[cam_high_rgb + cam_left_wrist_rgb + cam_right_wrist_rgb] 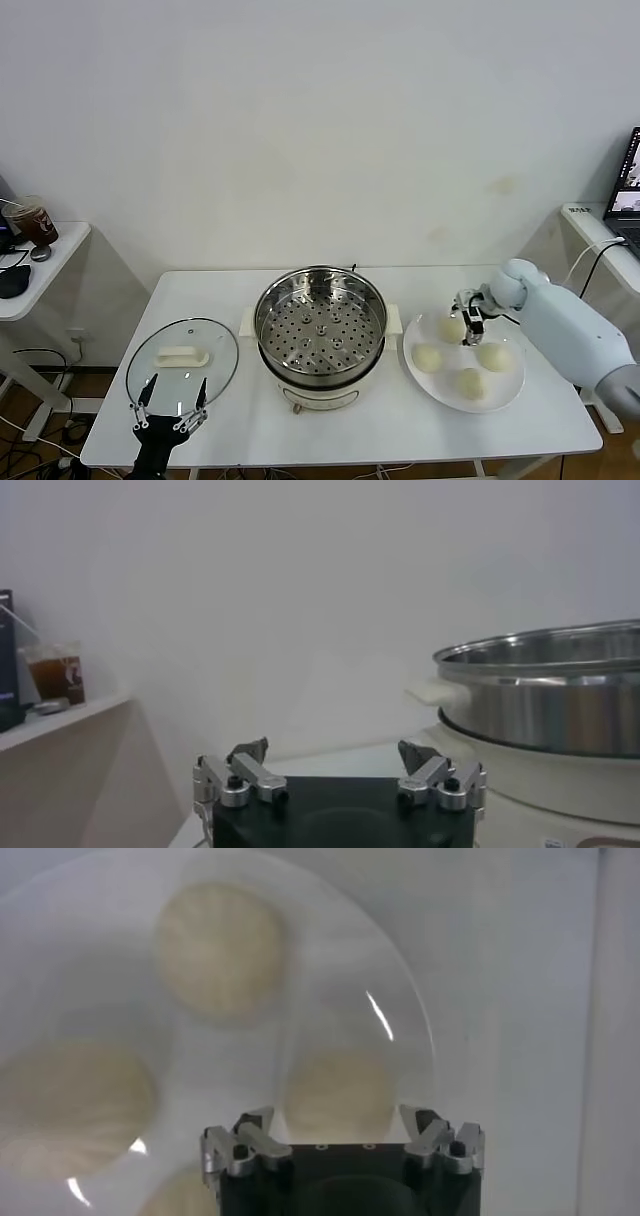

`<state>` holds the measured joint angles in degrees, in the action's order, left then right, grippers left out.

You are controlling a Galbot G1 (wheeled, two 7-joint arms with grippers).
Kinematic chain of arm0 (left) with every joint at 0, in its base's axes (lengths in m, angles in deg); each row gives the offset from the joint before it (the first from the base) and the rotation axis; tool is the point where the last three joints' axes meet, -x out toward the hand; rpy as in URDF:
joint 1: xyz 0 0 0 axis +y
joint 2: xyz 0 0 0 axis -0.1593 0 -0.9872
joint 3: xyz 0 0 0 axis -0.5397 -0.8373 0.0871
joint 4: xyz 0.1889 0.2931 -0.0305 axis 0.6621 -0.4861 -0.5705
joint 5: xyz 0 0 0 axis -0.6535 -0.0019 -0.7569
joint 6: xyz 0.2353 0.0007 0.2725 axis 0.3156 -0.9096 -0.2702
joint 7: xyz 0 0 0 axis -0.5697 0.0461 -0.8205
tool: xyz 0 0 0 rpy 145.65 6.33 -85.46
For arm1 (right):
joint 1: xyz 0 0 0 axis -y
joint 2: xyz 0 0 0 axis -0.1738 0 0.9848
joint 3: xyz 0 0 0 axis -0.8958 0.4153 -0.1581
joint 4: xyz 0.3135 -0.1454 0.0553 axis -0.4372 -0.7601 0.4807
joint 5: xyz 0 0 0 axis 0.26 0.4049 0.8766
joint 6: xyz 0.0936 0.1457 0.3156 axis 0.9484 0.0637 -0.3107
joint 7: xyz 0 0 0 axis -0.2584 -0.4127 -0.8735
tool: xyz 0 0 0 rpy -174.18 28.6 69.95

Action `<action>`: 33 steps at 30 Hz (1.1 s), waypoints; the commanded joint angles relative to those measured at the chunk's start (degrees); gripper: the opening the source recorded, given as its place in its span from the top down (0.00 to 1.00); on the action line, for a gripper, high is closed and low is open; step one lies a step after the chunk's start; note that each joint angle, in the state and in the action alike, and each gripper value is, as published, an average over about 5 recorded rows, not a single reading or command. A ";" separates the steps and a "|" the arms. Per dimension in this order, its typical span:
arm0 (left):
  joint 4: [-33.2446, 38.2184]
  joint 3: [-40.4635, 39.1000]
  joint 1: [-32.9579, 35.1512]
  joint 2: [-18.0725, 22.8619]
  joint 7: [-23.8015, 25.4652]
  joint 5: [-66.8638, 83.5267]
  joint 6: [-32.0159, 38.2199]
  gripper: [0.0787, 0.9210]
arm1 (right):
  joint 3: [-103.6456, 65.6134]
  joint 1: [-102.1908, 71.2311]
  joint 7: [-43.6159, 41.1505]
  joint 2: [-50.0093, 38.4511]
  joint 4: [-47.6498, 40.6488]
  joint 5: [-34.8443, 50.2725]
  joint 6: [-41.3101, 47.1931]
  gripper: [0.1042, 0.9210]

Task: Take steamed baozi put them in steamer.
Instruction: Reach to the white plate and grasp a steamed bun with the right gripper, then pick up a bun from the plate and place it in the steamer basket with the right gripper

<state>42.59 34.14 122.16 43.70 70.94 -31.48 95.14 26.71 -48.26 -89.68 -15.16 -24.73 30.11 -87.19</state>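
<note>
Fingers (pixel 258 1128) of right gripper (pixel 341 1125) spread open | baozi (pixel 338 1093) between them | on plate (pixel 510 386)

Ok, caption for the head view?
Right hand open over a bun on the plate; steamer empty.

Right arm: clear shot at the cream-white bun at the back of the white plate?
Probably yes. The right gripper hangs open just above that cream-white bun, nothing lying between them; the other buns sit apart on the white plate. The left gripper is parked by the glass lid.
</note>
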 commanded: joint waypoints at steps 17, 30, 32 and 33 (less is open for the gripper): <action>0.91 0.29 0.17 -0.06 0.07 0.11 0.18 0.12 | 8.18 10.07 -3.78 -4.14 5.78 6.02 -1.83 0.46; 2.06 0.75 -0.95 -0.98 0.11 1.57 -0.10 0.12 | 28.76 41.91 -7.42 -3.84 17.90 28.47 -12.82 0.45; 2.41 1.03 -1.09 -1.01 0.12 1.88 -0.20 0.12 | 31.84 44.03 -6.80 -1.39 18.70 29.88 -14.66 0.45; 2.58 1.19 -1.17 -1.05 0.14 2.02 -0.24 0.12 | 32.95 44.52 -6.55 0.15 18.91 30.23 -15.59 0.44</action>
<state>44.53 34.86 121.18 42.72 71.05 -30.04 95.04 48.20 -18.16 -95.53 -18.09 -10.80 50.56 -96.96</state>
